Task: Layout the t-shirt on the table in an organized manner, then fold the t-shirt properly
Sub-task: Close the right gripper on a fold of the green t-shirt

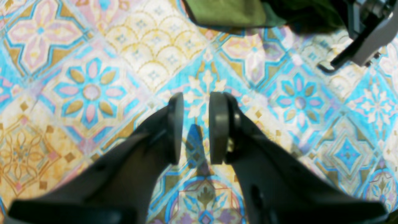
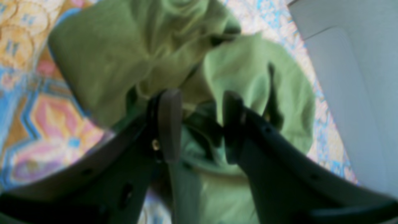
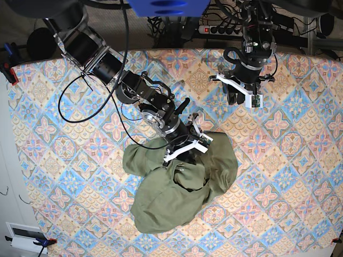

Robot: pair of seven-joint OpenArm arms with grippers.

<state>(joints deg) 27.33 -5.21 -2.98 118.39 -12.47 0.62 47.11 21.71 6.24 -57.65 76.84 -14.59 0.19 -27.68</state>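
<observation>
Two pincers: left pincer (image 1: 194, 127) apart, empty over bench (image 3: 278, 139); right pincer (image 2: 199, 124) apart over t-shirt (image 3: 177, 187)
Advice: pinch one crumpled edge

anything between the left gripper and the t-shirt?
Nothing: base view shows only bare patterned table between the left gripper and the crumpled t-shirt.

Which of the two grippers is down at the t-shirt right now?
The right gripper, jaws over the crumpled t-shirt. The left gripper hangs over bare table, jaws empty.
</observation>
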